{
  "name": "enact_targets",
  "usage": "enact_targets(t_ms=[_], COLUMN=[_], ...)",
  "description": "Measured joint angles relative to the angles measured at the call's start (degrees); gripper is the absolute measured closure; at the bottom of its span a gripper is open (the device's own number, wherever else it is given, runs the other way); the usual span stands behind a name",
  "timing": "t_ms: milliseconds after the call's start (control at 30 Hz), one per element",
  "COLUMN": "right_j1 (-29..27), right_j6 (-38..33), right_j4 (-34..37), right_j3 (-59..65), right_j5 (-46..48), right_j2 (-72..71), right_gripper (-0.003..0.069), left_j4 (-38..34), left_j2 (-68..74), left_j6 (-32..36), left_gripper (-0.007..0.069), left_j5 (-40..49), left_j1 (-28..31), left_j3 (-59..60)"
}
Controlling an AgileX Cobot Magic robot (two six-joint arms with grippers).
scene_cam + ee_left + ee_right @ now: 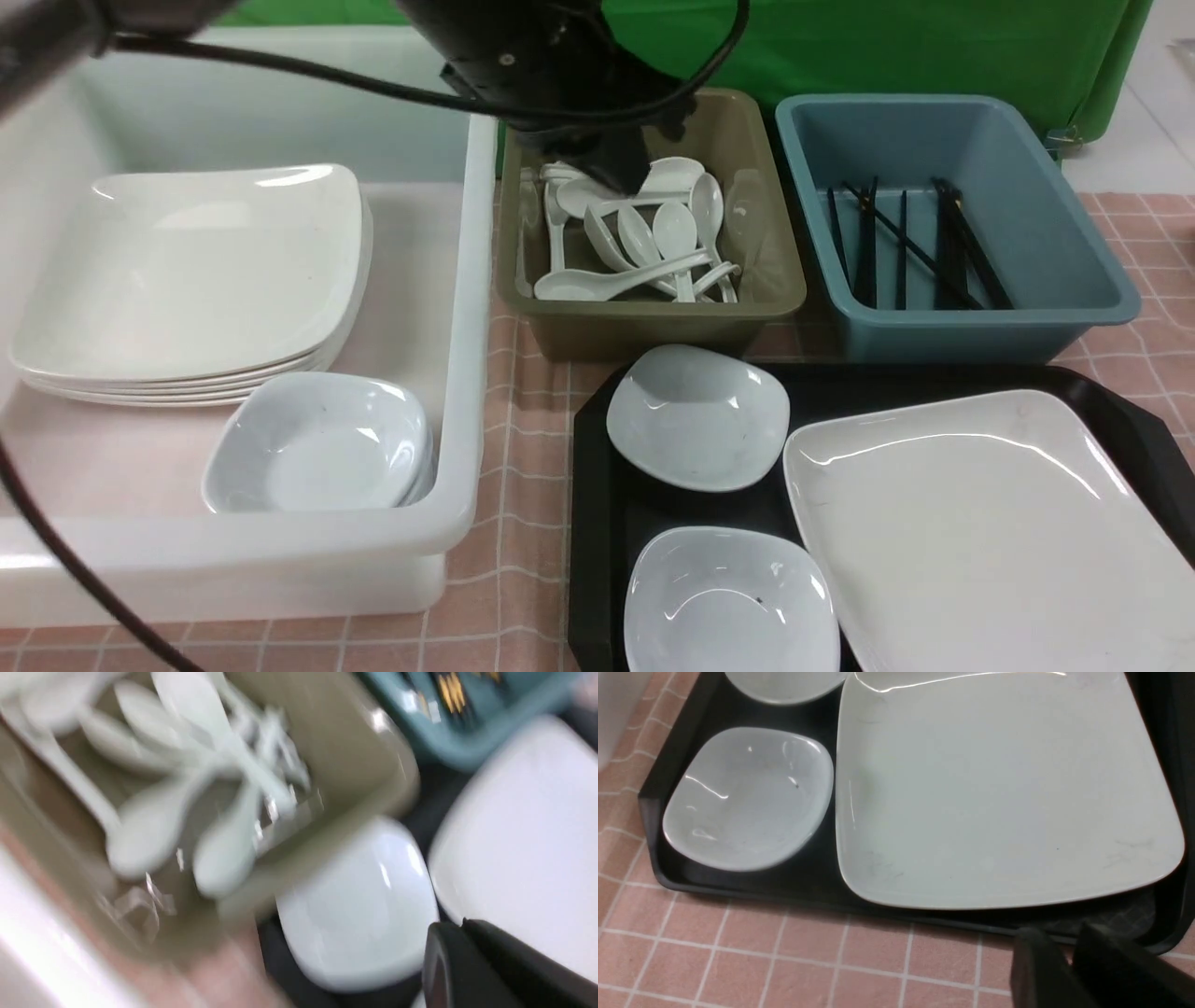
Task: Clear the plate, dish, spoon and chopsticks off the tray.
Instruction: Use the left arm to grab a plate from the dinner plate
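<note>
The large white plate [990, 532] lies on the right of the black tray [593, 523], seen also as plate [994, 788] on tray [738, 882]. Two small bluish-white dishes sit on the tray's left, one at the back [697, 415] and one in front [728, 602]. Several white spoons [644, 247] lie in the olive bin [653, 322]. Black chopsticks [910, 247] lie in the blue bin [971, 327]. My left gripper [616, 177] hangs over the spoons, shut and empty [460, 926]. My right gripper [1069, 947] hovers by the tray's near rim, jaws a narrow gap apart, nothing between.
A white tub [457, 373] on the left holds a stack of large plates [187, 280] and stacked small dishes [317, 443]. A pink checked cloth [523, 560] covers the table. A green screen [934, 47] stands behind the bins.
</note>
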Motion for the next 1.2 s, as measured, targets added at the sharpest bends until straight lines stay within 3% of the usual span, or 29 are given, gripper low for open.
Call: enact_targets(t_ms=[200, 367, 567, 700, 1000, 1200], right_j1=[0.0, 0.0, 0.0, 0.0, 0.0, 0.0], right_j6=[-1.2, -1.8, -1.9, -1.9, -1.9, -1.9], right_j4=[0.0, 0.0, 0.0, 0.0, 0.0, 0.0], right_j3=[0.0, 0.0, 0.0, 0.0, 0.0, 0.0], right_j5=[0.4, 0.5, 0.2, 0.2, 1.0, 1.3], right_j2=[0.0, 0.0, 0.0, 0.0, 0.0, 0.0], right_gripper=[0.0629, 0.0629, 0.0629, 0.0629, 0.0629, 0.0626], left_j4=[-8.9, -11.6, -12.2, -8.8, 7.5, 9.9], left_j2=[-8.5, -13.1, -11.2, -8.1, 3.1, 7.2], left_j6=[1.9, 2.8, 1.9, 0.8, -0.2, 4.0], left_gripper=[0.0624, 0.0624, 0.0613, 0.0573, 0.0323, 0.0277], left_j5=[1.7, 1.6, -6.3, -9.0, -11.4, -10.9], left_j1=[-1.0, -5.8, -15.1, -18.6, -19.4, -19.4], left_j3=[12.3, 23.1, 27.1, 26.7, 22.2, 18.8])
